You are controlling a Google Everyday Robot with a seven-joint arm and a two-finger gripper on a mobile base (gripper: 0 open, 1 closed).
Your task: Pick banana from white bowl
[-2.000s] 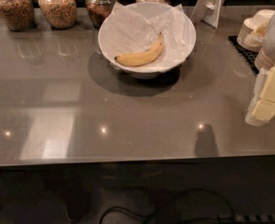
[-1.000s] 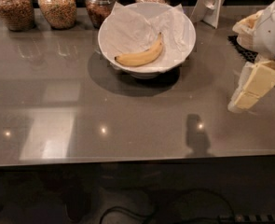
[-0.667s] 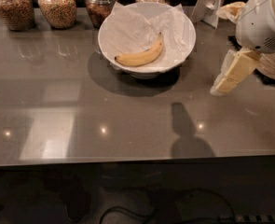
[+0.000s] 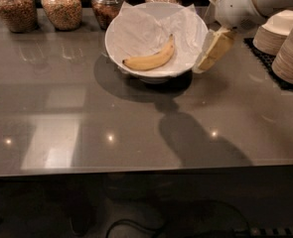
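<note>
We find the pincer (image 4: 211,51) just beside the right rim of the white bowl (image 4: 158,75), far across the counter (image 4: 76,133); it is open, and it seems to carry nothing. The banana (image 4: 153,57) lies inside the bowl, left of the pincer, its long axis running near-left to far-right. It is curved, smooth and yellow.

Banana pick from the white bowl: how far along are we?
Done: the approach, roughly. The gripper is beside the right rim of the white bowl, outside it.
In hand: nothing. The banana lies untouched in the bowl on the paper lining.
Left: move over the bowl, descend, grasp the banana and lift it clear.
</note>
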